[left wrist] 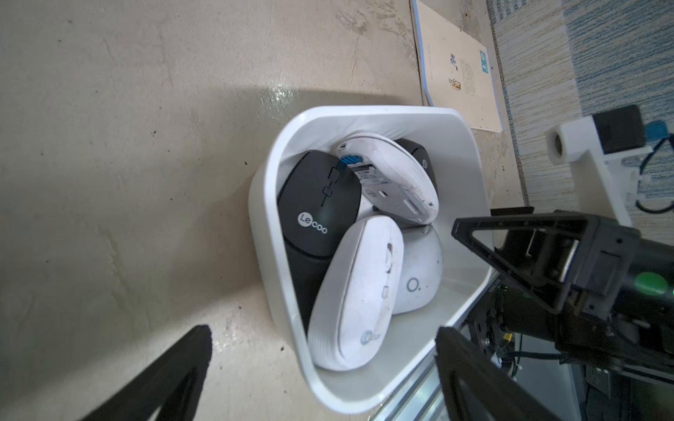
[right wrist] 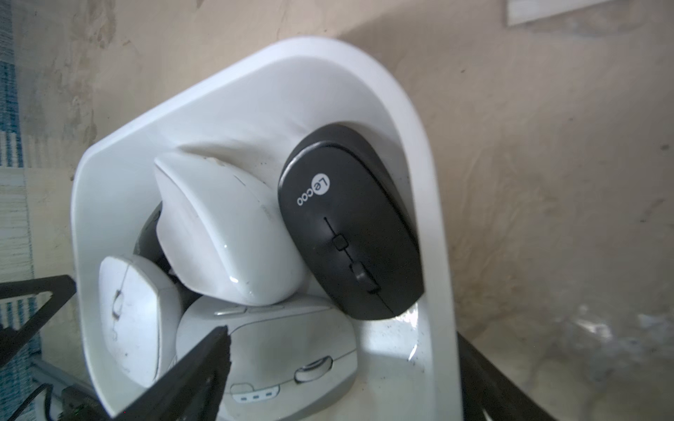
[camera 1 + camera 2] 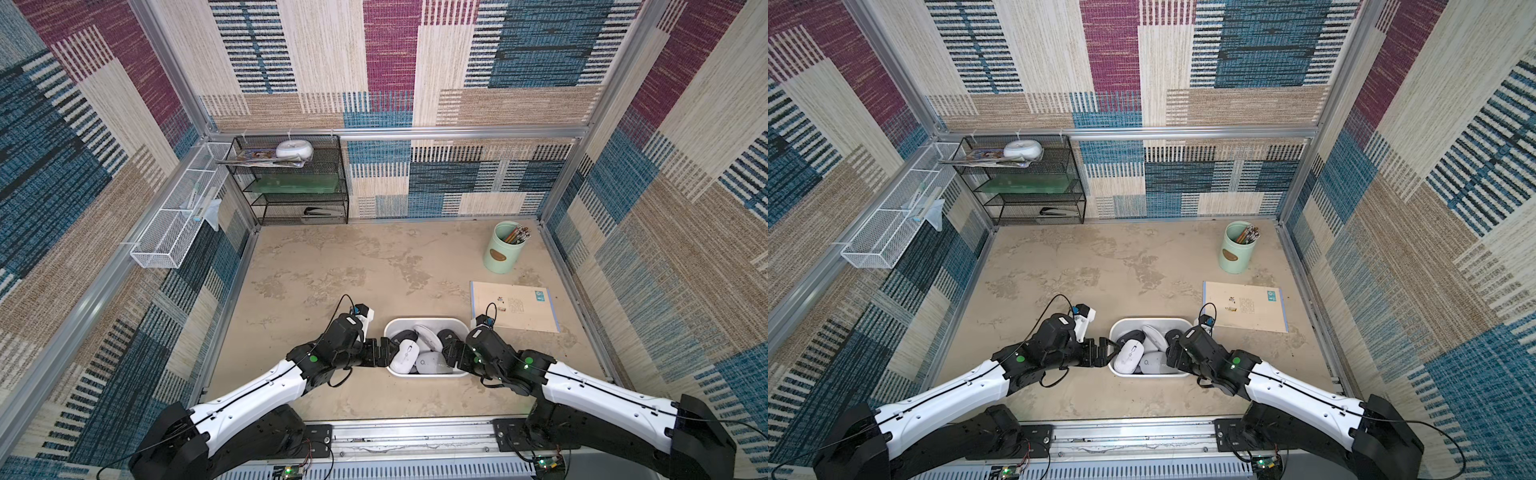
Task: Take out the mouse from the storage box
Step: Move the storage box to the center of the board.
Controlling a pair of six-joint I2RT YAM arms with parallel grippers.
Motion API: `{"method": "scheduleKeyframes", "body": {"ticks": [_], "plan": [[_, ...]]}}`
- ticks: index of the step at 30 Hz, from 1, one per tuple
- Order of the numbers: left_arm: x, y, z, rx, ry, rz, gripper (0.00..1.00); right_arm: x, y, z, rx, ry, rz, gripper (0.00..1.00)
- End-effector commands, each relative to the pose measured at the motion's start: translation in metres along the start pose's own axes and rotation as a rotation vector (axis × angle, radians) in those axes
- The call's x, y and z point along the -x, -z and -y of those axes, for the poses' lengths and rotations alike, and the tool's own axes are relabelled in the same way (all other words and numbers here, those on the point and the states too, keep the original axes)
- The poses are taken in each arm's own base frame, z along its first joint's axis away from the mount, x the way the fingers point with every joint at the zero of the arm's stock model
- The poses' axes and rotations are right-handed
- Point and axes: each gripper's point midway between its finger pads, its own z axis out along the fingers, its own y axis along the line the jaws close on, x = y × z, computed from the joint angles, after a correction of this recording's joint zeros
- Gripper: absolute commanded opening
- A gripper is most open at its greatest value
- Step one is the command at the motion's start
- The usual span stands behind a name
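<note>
Both arms are at the box (image 3: 424, 321), with the mice (image 3: 404, 356) all inside and none lifted. The left gripper (image 3: 384, 352) is spread wide at the box's left wall. The right gripper (image 3: 451, 353) is apart too, one finger over the mice, one outside the wall. Best play: left steadies the box, right centres on one of them and pinches its flanks.

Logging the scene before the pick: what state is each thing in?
Box: upright, open-topped.
Mice: six, piled in the box, none held.
Left gripper: open, empty, at the box's end.
Right gripper: open, empty, at the box's other end.
Pencil cup: upright, holding pencils.
</note>
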Motion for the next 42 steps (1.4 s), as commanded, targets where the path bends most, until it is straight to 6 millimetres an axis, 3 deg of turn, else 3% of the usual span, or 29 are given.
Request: {"method": "scheduleKeyframes", "body": {"ticks": [1, 8, 15, 24, 33, 42], "plan": [[0.01, -0.002, 0.003, 0.006, 0.012, 0.029, 0.99, 0.01, 0.005, -0.045, 0.159, 0.015, 0.027, 0.9], [0.008, -0.008, -0.006, 0.037, 0.056, 0.023, 0.99, 0.013, -0.003, -0.048, 0.147, 0.027, 0.043, 0.87], [0.017, -0.023, 0.007, -0.024, 0.077, 0.012, 1.0, 0.019, -0.012, -0.068, 0.178, 0.056, 0.043, 0.86], [0.066, -0.038, 0.01, -0.043, 0.099, 0.053, 0.99, 0.058, -0.032, -0.088, 0.133, 0.105, 0.113, 0.86], [0.109, -0.06, -0.014, -0.02, 0.147, 0.08, 0.98, 0.093, -0.068, -0.106, 0.116, 0.172, 0.084, 0.89], [0.138, -0.072, -0.035, 0.004, 0.207, 0.094, 0.98, 0.111, -0.102, -0.093, 0.063, 0.17, 0.045, 0.96]]}}
